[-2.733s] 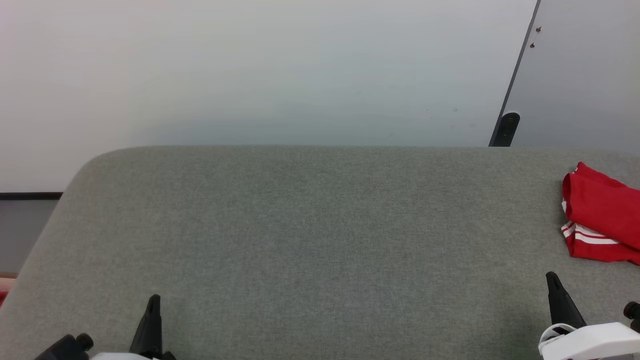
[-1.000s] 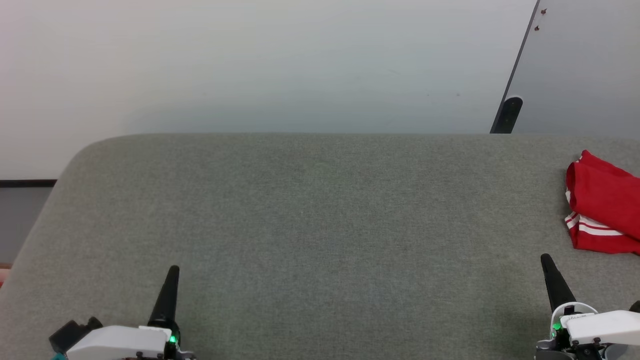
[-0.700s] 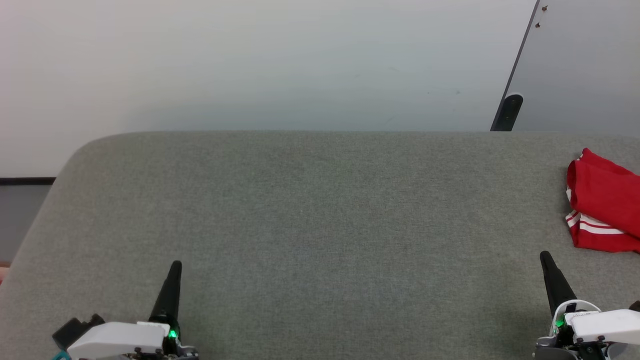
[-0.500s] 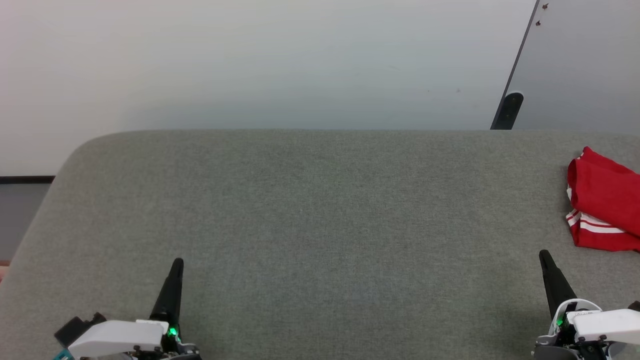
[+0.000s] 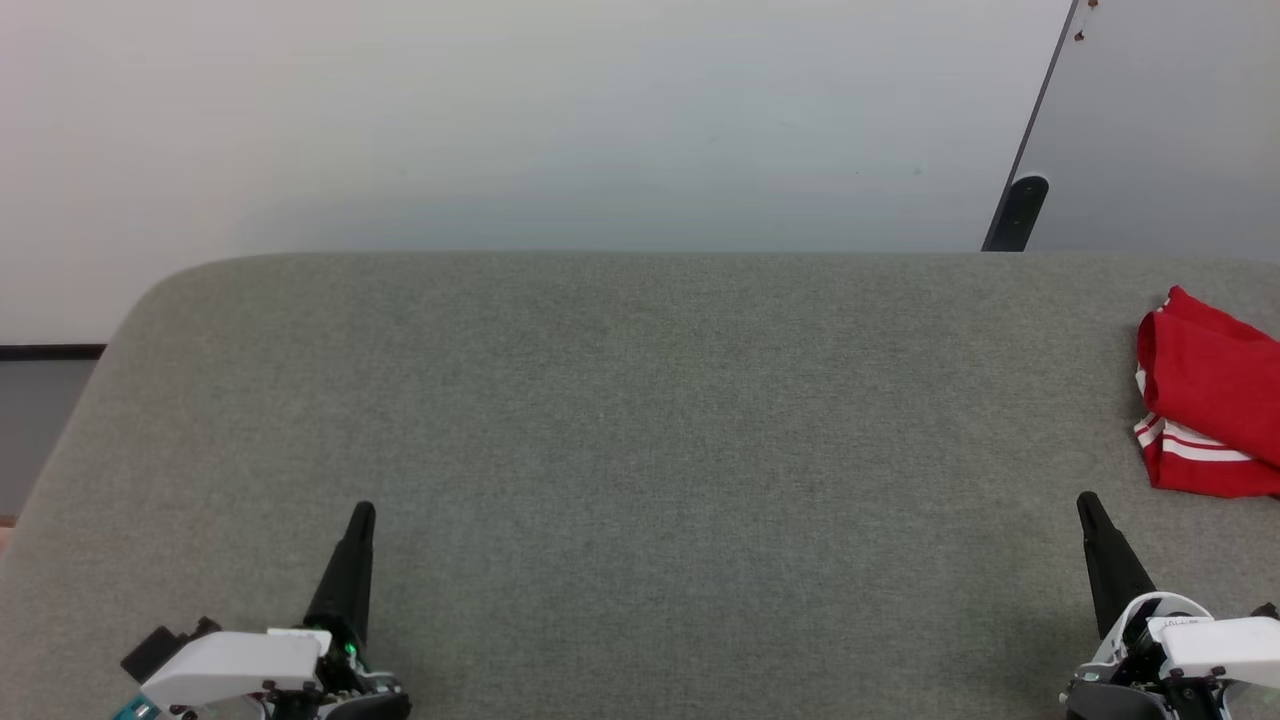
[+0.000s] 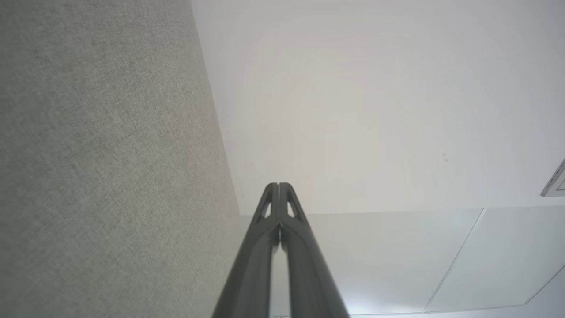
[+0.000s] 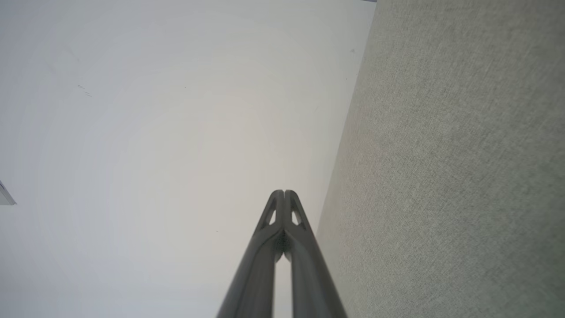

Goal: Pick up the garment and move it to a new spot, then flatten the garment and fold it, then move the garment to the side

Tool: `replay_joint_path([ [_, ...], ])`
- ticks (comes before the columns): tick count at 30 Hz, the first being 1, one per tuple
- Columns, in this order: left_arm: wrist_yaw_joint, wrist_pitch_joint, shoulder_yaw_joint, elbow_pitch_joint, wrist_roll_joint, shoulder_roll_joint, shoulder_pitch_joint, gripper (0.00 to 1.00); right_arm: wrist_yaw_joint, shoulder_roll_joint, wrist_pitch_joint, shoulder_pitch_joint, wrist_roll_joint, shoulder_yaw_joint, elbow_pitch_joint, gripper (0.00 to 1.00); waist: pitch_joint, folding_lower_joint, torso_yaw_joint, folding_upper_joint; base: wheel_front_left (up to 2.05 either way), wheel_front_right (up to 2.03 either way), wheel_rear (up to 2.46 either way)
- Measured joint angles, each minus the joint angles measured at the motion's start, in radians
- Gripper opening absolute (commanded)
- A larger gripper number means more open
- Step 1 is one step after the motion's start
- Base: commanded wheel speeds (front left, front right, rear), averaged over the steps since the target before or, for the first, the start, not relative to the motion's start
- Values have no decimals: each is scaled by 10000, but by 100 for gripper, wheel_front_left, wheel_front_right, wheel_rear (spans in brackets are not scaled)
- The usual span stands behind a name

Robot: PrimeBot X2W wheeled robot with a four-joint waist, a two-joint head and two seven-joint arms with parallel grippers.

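Left gripper: fingers pressed together, empty, far from the garment. Right gripper: also pressed together and empty. The garment lies folded near it, just ahead and outboard of its tips. A level outward swing would pass above the cloth.

We log a head-camera shift: the worktop edge and the garment sit higher in the head view than before. Beyond that shift, the left end effector reaches further forward and inward, and the right end effector advances slightly.
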Motion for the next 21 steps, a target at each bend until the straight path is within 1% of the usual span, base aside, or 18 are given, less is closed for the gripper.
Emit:
replay_joint_path([
  [9, 0, 142, 17, 4, -508, -63, -84, 0, 0, 44, 128, -81, 568, -36, -38, 0, 69, 0, -6, 1, 0, 0, 0],
  [21, 0, 142, 19, 4, -508, -67, -91, 0, 0, 48, 128, -88, 568, -40, -44, 0, 68, 0, -7, 0, 0, 0, 0],
])
